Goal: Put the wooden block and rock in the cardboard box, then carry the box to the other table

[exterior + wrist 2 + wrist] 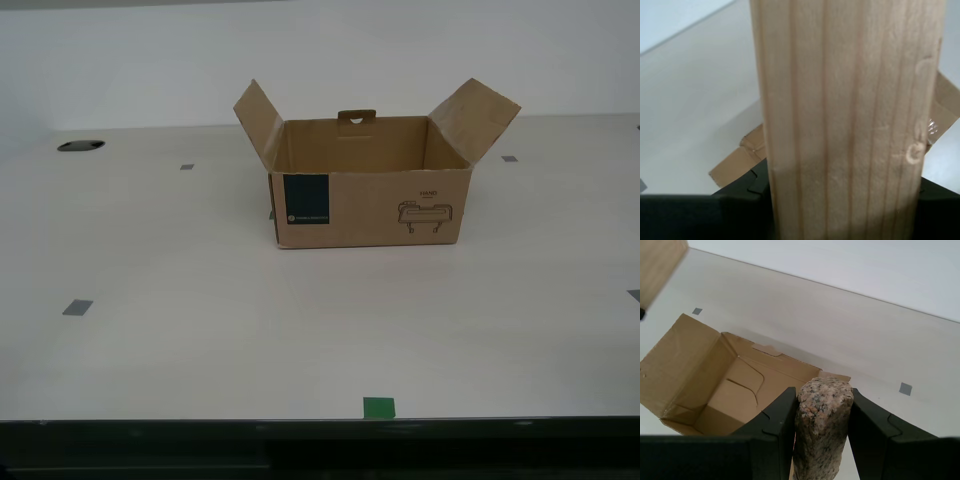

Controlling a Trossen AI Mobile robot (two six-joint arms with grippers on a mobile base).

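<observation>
The cardboard box stands open on the off-white table in the middle of the exterior view, both side flaps raised; nothing shows inside it from there. Neither arm appears in the exterior view. My first gripper is shut on the rock, a speckled grey-pink stone, and hangs above the open cardboard box. My second gripper is shut on the wooden block, which fills most of its view; a flap of the cardboard box shows below it.
Small grey tape squares dot the table. A green tape square sits at its front edge. A dark round hole lies at the back on the exterior view's left. A white wall stands behind.
</observation>
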